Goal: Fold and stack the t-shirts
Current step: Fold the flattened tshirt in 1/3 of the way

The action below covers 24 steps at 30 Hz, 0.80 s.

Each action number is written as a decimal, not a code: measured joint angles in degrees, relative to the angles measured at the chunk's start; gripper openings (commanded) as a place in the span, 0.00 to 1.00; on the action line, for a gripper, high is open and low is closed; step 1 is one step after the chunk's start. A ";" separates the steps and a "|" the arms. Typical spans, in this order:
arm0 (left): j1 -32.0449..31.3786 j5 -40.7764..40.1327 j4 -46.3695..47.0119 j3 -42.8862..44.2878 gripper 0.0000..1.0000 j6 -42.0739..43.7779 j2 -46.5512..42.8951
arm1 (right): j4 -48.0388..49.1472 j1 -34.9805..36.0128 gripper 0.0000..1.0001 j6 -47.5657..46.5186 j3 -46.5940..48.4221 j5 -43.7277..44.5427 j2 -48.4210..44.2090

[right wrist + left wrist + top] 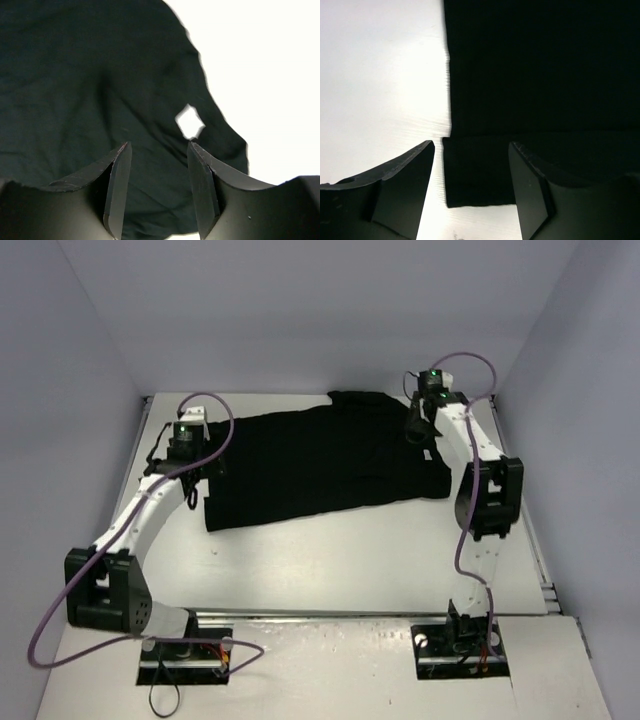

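Arm bases bolted at near edge of white table (350,570); both arms reach forward. T-shirt (320,460), black, spread mostly flat across the middle of the table, longer left to right; far-right part rumpled. Left gripper (470,150) at the shirt's left edge, jaws wide apart, gripping nothing; a squared fabric corner lies between the fingers, white table showing to its left. Right gripper (157,147) further back, over the shirt's far-right portion, jaws likewise parted and empty; wrinkled cloth beneath, one small gap in it showing white table.
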 measured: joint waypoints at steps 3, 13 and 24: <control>-2.87 0.87 -0.59 -2.02 0.58 -0.32 -2.50 | 1.18 -3.46 0.46 2.06 -9.28 -1.34 -6.11; -4.47 3.26 -3.57 -7.51 0.58 -2.37 3.29 | 5.43 -10.11 0.45 6.87 -32.42 -5.21 -14.95; -4.47 4.63 -2.85 -7.51 0.58 -3.25 9.74 | 9.86 -11.39 0.44 8.06 -36.44 -7.54 -15.29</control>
